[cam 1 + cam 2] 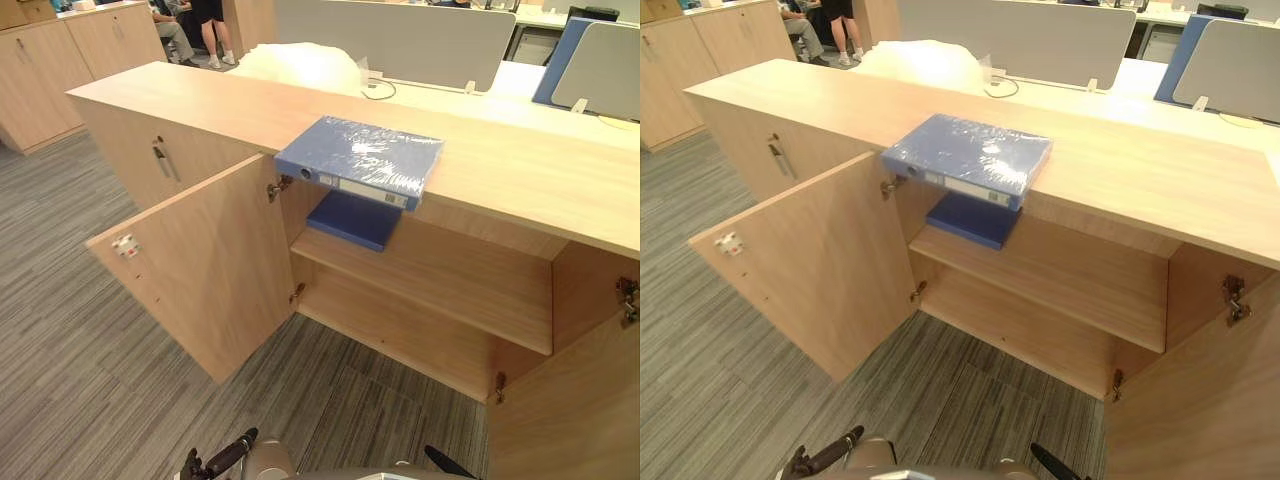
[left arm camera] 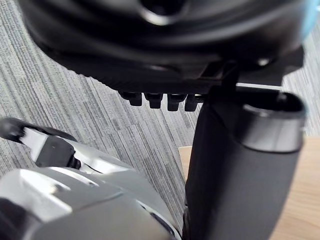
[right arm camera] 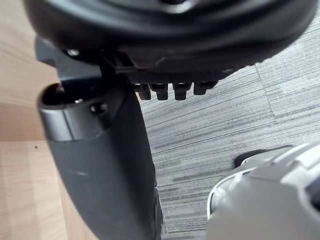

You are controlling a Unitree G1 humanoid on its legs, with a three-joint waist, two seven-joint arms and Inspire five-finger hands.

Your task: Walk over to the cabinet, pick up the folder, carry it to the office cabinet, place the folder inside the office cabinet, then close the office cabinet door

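A blue folder (image 1: 362, 160) is laid mid-frame on the cabinet top (image 1: 200, 105) — left hand (image 1: 228, 456) and right hand (image 1: 445, 461), at the lower edge, are seen relaxed and empty.

The room is bright, lit evenly from overhead. The folder's (image 1: 362, 160) plastic wrap throws white glare. The cabinet (image 1: 200, 105) top is evenly lit, and the shelf (image 1: 440, 280) under it lies in soft shade. Straight edges bow toward the head views' corners. Close up, the left hand (image 2: 240, 165) and right hand (image 3: 100, 165) are dark bulks against pale carpet (image 2: 100, 115).
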